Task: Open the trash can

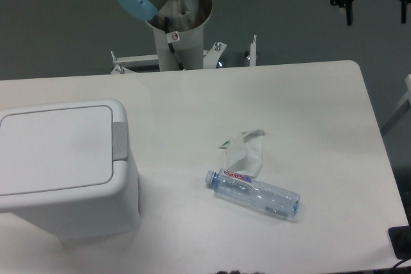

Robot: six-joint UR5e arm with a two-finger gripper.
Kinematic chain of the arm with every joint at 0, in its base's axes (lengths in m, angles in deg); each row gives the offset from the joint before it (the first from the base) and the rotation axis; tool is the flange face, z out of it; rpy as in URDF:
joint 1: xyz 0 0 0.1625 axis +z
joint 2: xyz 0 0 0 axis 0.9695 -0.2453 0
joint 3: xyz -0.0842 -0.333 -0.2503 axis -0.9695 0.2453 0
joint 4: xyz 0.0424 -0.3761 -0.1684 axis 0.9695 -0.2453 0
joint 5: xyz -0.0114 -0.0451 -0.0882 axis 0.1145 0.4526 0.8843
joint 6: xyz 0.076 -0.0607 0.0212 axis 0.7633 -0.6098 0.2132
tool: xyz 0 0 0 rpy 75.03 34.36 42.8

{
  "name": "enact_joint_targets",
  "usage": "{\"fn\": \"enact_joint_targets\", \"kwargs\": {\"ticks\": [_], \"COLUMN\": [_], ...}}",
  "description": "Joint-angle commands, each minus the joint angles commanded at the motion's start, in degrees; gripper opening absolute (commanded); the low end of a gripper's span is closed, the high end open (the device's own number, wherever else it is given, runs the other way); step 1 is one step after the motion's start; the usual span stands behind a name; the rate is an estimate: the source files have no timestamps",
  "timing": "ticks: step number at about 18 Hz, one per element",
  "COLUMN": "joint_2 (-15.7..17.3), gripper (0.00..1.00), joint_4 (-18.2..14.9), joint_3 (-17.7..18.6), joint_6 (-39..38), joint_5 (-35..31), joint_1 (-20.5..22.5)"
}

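Big white table [308, 107] first, with the boxy white trash can [61, 165] standing at its left edge, flat lid [54, 149] shut and grey push tab [119, 141] turned toward the middle, likely so the arm can reach it. Right of the can, an empty water bottle [253, 192] lying on its side, touching a crumpled clear wrapper [246, 150]. Far up and right of the can, over the table's back corner, black gripper [374, 4] hanging with fingers spread, holding nothing, well apart from the tab.

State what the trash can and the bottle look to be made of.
Trash can: apparently white moulded plastic, smooth semi-matte, rounded corners, grey tab. Bottle: clear thin plastic, glossy; the table shows through it.
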State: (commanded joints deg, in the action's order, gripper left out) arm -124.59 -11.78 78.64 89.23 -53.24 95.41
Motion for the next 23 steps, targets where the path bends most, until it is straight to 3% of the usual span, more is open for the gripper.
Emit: {"fn": "enact_joint_targets", "kwargs": {"ticks": [5, 7, 11, 14, 19, 23], "joint_2": [-0.17, -0.79, -2.28, -3.69, -4.92, -8.95], "gripper": [1.00, 1.00, 1.00, 1.00, 1.00, 1.00], "joint_4": [0.09, 1.75, 3.42, 6.85, 6.86, 6.33], "joint_3": [-0.18, -0.09, 0.00, -0.09, -0.17, -3.85], "joint_6": [-4.28, -7.36, -18.16, -27.75, -53.28, -75.44], "joint_5": [0.09, 0.00, -0.26, -0.53, -0.27, 1.13], "joint_1": [-0.17, -1.22, -4.56, -8.42, -17.64, -27.40]}}
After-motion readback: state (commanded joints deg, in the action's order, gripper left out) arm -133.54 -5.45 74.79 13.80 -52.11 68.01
